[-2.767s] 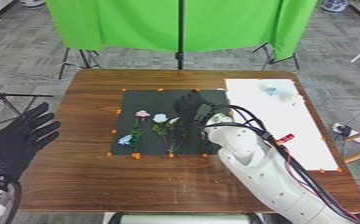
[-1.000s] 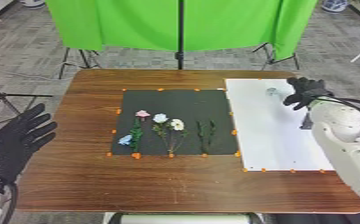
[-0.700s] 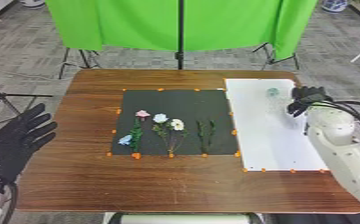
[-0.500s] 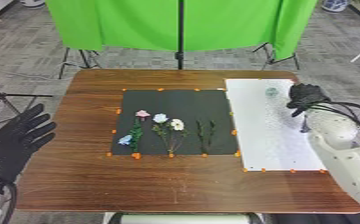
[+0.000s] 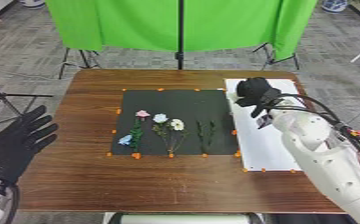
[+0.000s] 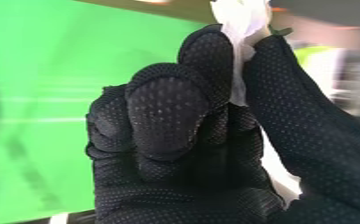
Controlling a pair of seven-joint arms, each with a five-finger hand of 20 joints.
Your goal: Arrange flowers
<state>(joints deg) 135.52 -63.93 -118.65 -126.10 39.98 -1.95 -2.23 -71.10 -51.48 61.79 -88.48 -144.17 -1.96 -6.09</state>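
Head view: the left hand [image 5: 16, 146] is open; the right hand [image 5: 255, 89], in its wrist view, pinches a white thing [image 6: 239, 20] (crumpled, petal-like).

Counter [image 5: 79, 182], one: brown, wooden. Black mat [image 5: 163, 100], one: laid flat. White sheet [image 5: 263, 150], one: flat, just right of the mat, extending beyond it at far and near ends. Orange tape [image 5: 136, 156]: small pieces along the edges of both. On the mat, left to right: blue flower [image 5: 125, 140], near edge; pink flower [image 5: 143, 113], farther up; pale blue flower [image 5: 160, 118]; cream flower [image 5: 177, 125], beside it; green stems [image 5: 204, 139], two, roughly parallel.
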